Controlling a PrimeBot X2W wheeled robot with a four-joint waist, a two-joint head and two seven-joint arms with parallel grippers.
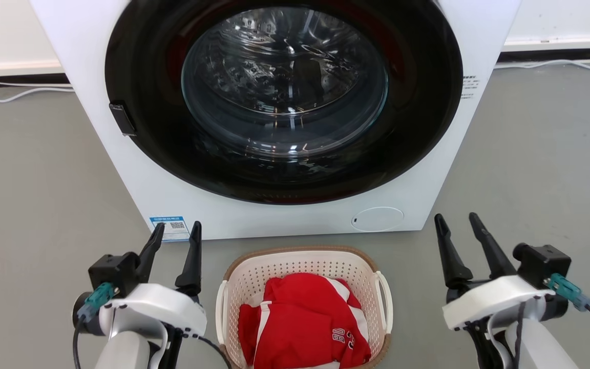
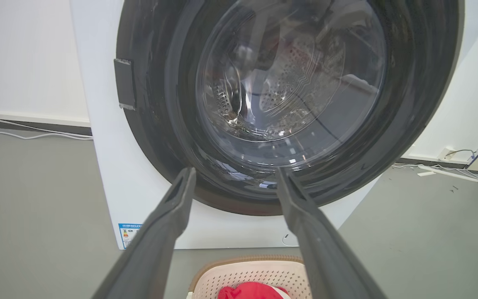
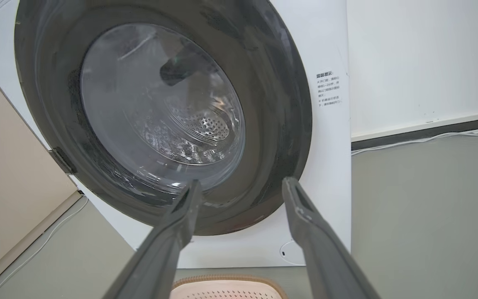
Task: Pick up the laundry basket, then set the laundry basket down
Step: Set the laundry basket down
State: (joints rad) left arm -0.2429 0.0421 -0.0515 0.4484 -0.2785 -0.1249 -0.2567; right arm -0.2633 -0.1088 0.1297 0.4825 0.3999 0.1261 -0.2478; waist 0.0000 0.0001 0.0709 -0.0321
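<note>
The laundry basket (image 1: pixel 302 261) is cream-white and perforated, with a brown rim and white loop handles. It stands on the grey floor at the bottom centre of the head view, holding red-and-white clothing (image 1: pixel 302 320). My left gripper (image 1: pixel 177 230) is open to the basket's left, apart from it, fingers pointing at the washing machine. My right gripper (image 1: pixel 456 221) is open to the basket's right, also apart from it. The basket's far rim (image 2: pixel 247 261) shows low in the left wrist view between the fingers (image 2: pixel 168 224), and the rim (image 3: pixel 226 279) shows again at the bottom of the right wrist view.
A white front-loading washing machine (image 1: pixel 285 102) with its dark round door shut stands right behind the basket. Cables (image 1: pixel 18 95) run along the wall's base on both sides. Open grey floor (image 1: pixel 530 169) lies left and right of the machine.
</note>
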